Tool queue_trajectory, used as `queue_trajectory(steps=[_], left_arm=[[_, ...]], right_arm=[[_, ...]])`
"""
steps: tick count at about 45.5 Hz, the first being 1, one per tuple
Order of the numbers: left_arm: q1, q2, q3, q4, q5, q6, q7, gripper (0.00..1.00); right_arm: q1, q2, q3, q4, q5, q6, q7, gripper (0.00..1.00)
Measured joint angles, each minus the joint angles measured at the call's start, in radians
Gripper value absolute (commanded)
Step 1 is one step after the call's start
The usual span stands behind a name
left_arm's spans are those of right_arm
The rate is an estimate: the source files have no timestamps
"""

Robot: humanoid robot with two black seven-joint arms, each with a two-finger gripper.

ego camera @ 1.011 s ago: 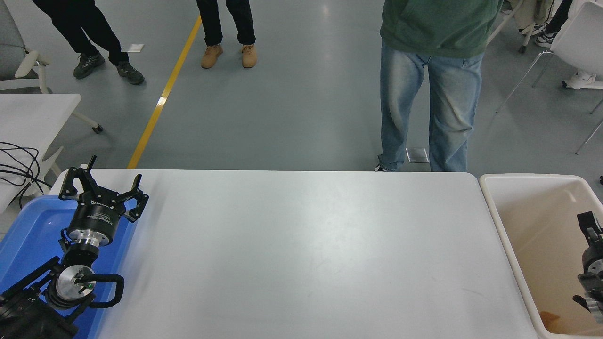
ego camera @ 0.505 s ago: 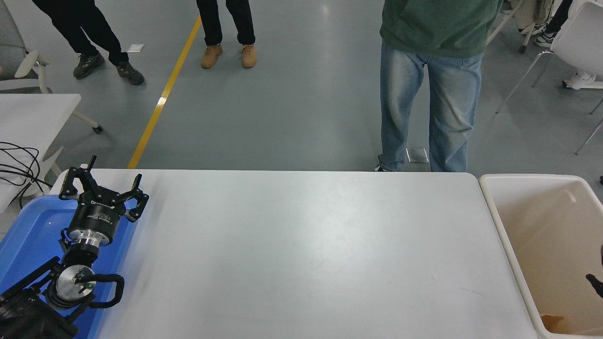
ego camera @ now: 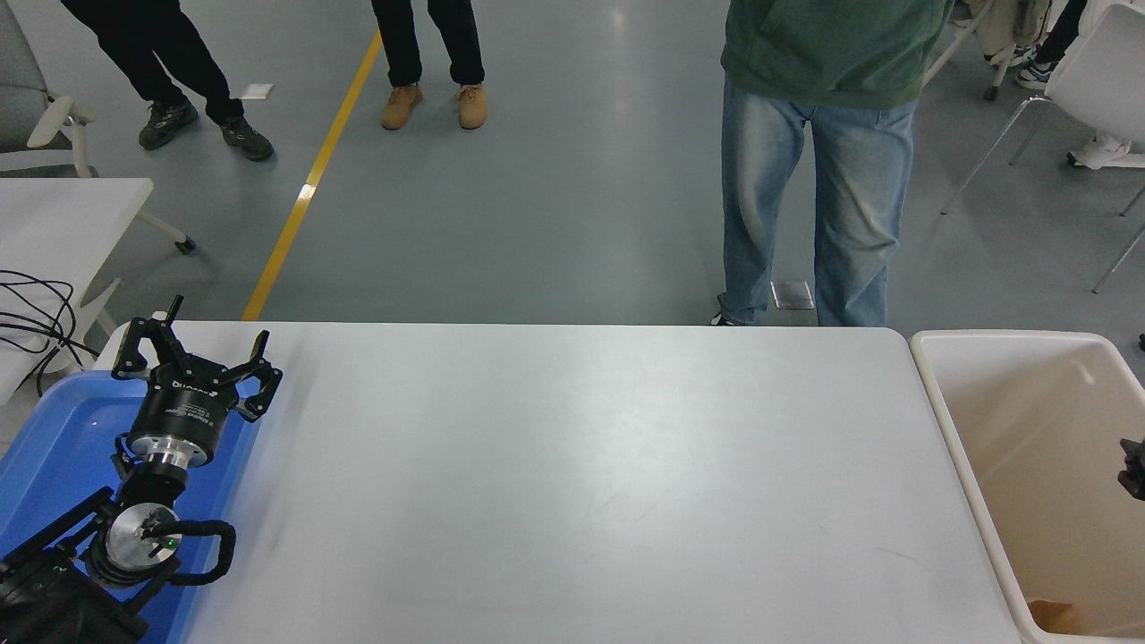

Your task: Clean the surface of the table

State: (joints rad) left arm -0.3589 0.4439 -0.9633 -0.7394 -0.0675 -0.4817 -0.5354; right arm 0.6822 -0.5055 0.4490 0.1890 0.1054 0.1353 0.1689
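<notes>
Left hand (ego camera: 192,358) splayed, right hand (ego camera: 1134,467) barely visible

We see the table (ego camera: 572,483) as a wide white rectangular top with rounded far corners, lying flat and filling most of the lower view. Its surface is smooth and matte with a soft sheen down the middle, and it carries a few faint scuffs and marks toward the right side.

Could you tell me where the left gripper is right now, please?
In the head view, the left gripper is at the lower left, over the blue tray's far end, at the table's left edge.
</notes>
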Motion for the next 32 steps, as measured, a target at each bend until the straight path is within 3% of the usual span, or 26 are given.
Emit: queue_trajectory(steps=[15, 32], left_arm=[[0.0, 0.0, 0.0, 0.0, 0.0, 0.0, 0.0, 0.99], [0.0, -0.001, 0.0, 0.0, 0.0, 0.0, 0.0, 0.99]], right_arm=[[-0.082, -0.079, 0.244, 0.328, 0.008, 0.068, -0.001, 1.0], [-0.159, 0.042, 0.473, 0.413, 0.013, 0.179, 0.004, 1.0]])
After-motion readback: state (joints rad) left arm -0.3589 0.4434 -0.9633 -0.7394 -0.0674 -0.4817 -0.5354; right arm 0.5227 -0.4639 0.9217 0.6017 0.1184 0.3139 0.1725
